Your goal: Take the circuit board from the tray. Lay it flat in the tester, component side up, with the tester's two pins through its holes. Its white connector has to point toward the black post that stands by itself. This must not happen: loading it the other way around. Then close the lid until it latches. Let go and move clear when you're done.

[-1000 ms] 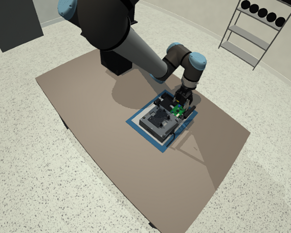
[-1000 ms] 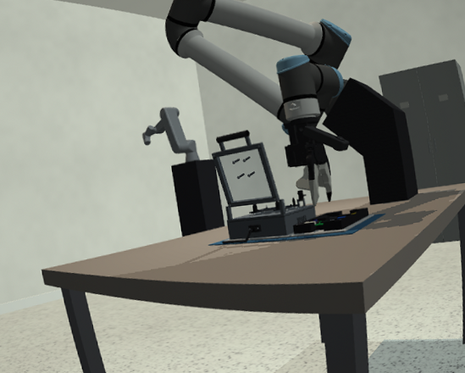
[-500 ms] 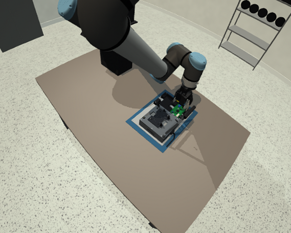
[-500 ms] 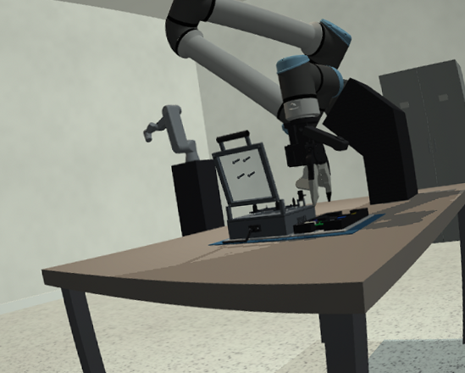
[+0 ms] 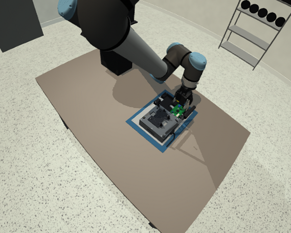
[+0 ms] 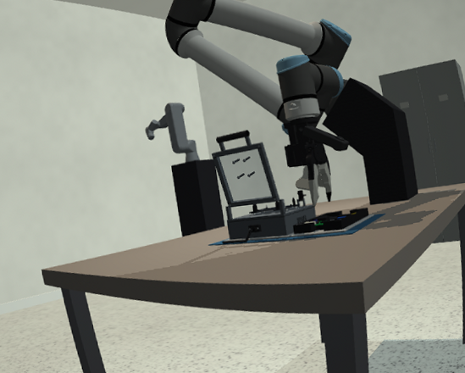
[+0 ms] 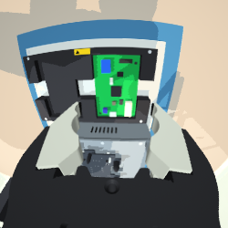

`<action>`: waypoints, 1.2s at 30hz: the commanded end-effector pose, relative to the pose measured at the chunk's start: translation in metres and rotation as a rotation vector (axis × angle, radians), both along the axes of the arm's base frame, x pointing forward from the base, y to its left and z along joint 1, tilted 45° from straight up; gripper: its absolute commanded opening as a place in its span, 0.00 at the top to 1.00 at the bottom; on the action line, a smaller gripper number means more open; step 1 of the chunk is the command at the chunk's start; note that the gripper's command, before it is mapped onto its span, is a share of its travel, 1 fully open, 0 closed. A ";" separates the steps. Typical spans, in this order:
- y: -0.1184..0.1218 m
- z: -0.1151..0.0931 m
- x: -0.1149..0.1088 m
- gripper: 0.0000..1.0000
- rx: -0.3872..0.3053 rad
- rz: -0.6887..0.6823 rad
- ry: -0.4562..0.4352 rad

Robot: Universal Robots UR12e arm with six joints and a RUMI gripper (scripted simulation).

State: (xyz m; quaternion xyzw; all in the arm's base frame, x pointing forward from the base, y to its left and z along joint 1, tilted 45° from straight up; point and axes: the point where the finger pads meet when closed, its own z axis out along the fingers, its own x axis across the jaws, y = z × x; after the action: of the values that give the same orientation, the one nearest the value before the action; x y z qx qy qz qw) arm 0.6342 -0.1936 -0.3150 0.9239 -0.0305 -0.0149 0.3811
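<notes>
The brown bench (image 5: pixel 96 133) carries a blue mat (image 5: pixel 134 122) set toward its far side, with wide bare surface on the near side and to the left of the mat. The arm reaches down from its black pedestal (image 6: pixel 383 142), and the pincer (image 6: pixel 317 190) hangs above the mat with plain air between its tips and the things below. Its pale fingers stand spread apart with nothing between them.

On the mat sit two things side by side: a black tray (image 7: pixel 55 73) and a grey tester (image 5: pixel 156 122). The tester's lid (image 6: pixel 245 173) stands raised, nearly upright, with a black handle on its top edge. The tester's bed shows no board in it. In the wrist view the tray shows stepped slots with white showing through its cut-outs, and a small yellow label near its top edge.

The circuit board (image 7: pixel 115 86) lies flat in the tray, component side up. It is green, with a blue part near its far end, black chips in the middle, and a white connector (image 7: pixel 128 108) at the end nearest the tester.
</notes>
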 end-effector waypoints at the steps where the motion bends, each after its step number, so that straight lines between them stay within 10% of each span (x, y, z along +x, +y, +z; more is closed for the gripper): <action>1: 0.000 -0.001 0.002 0.41 0.001 0.000 -0.002; 36: -0.019 -0.021 0.000 0.41 0.001 -0.001 -0.003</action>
State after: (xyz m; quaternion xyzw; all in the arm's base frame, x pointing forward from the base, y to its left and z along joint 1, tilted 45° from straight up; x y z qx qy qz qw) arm 0.6318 -0.2069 -0.3300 0.9240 -0.0311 -0.0163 0.3808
